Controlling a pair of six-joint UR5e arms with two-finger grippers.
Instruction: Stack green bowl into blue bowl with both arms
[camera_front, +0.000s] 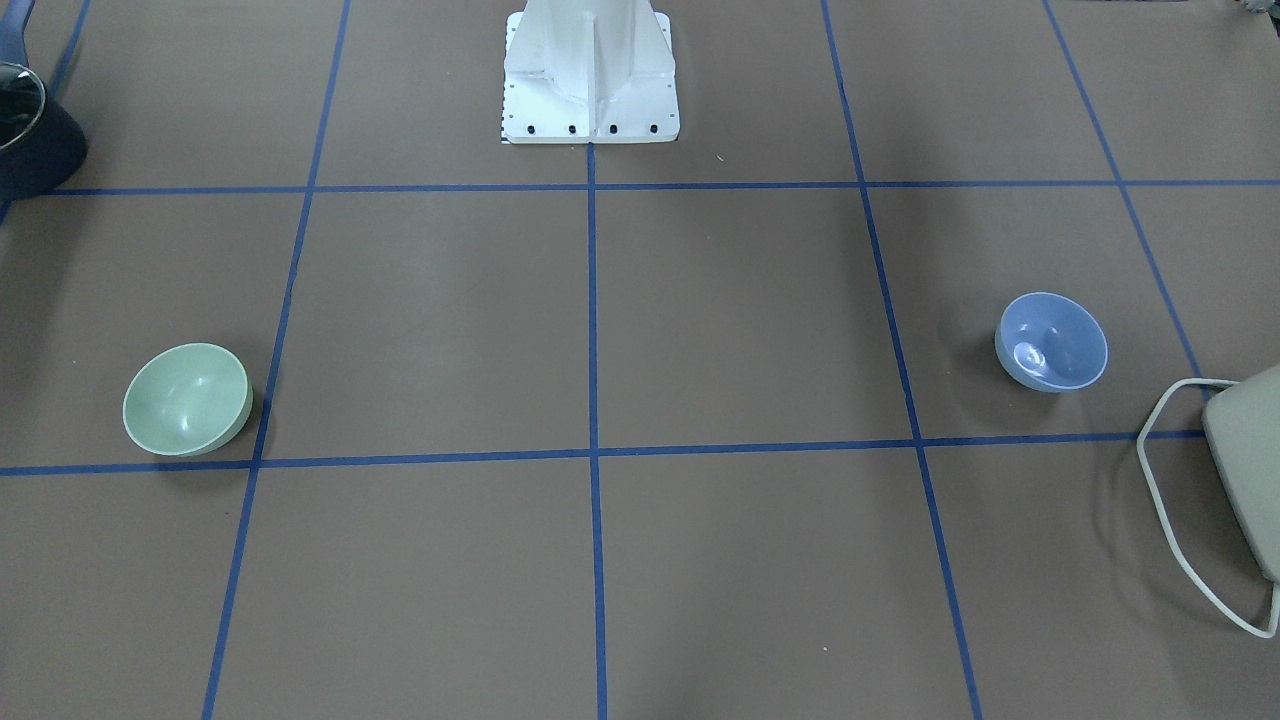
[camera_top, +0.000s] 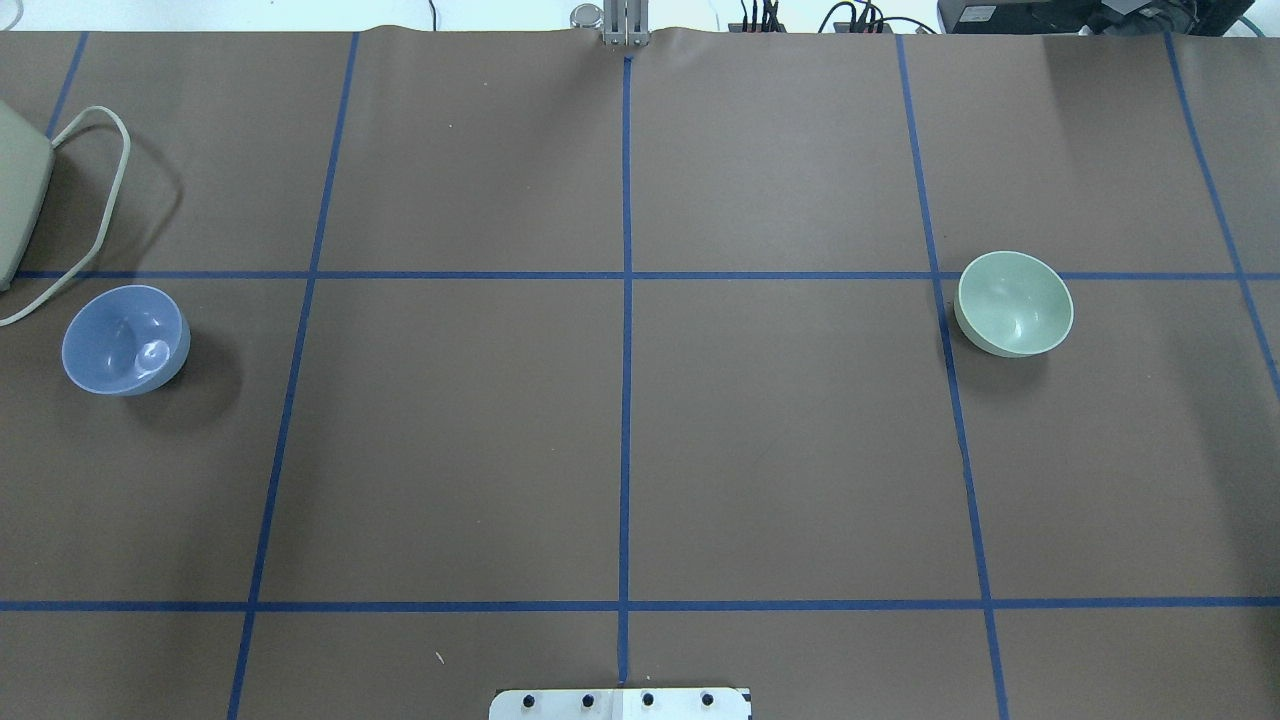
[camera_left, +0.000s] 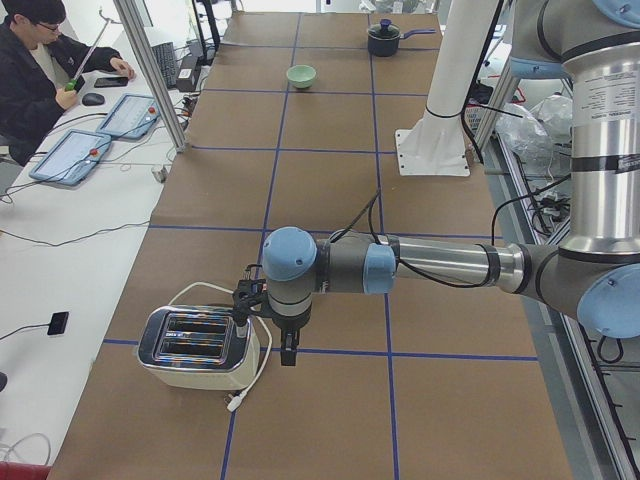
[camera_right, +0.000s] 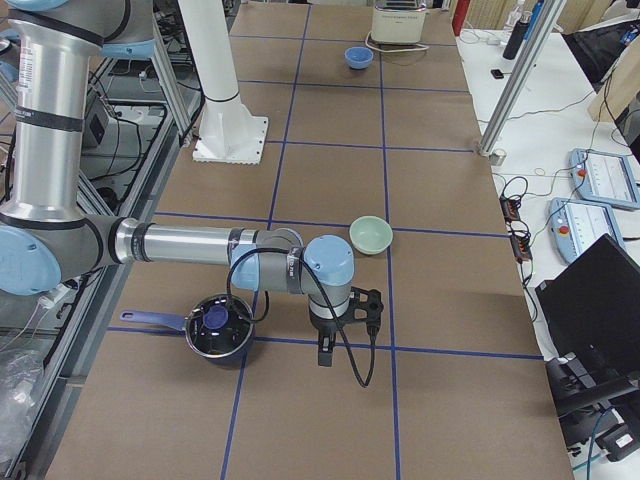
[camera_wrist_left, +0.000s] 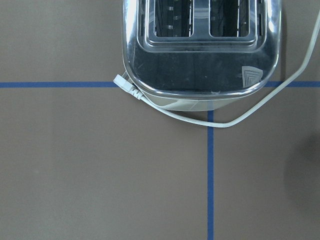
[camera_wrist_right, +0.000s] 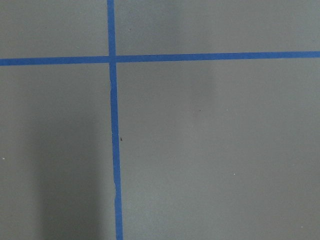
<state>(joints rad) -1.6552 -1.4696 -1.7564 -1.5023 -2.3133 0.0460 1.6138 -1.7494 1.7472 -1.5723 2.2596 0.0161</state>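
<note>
Left gripper (camera_left: 289, 352) hangs fingers-down just beside the toaster (camera_left: 197, 347). The right gripper (camera_right: 324, 352) hangs the same way beside the lidded saucepan (camera_right: 218, 326). Both show only in the side views, so I cannot tell whether either is wide or narrow.

Both bowls sit upright on the brown table, so neither gripper carries one. The green bowl (camera_top: 1015, 303) stands on the robot's right side, near the right gripper. The blue bowl (camera_top: 125, 339) stands far across on its left, near the toaster's cord (camera_top: 95, 190) — the two are well apart.

By my reading the stacking has not begun; the step in hand is the first approach. Next, the right gripper likely needs to travel over to the green bowl and take it by the rim, while the left attends to the blue one.

Each forearm reaches out low and roughly level over the table, with its wrist turned so the tool points straight down.
</note>
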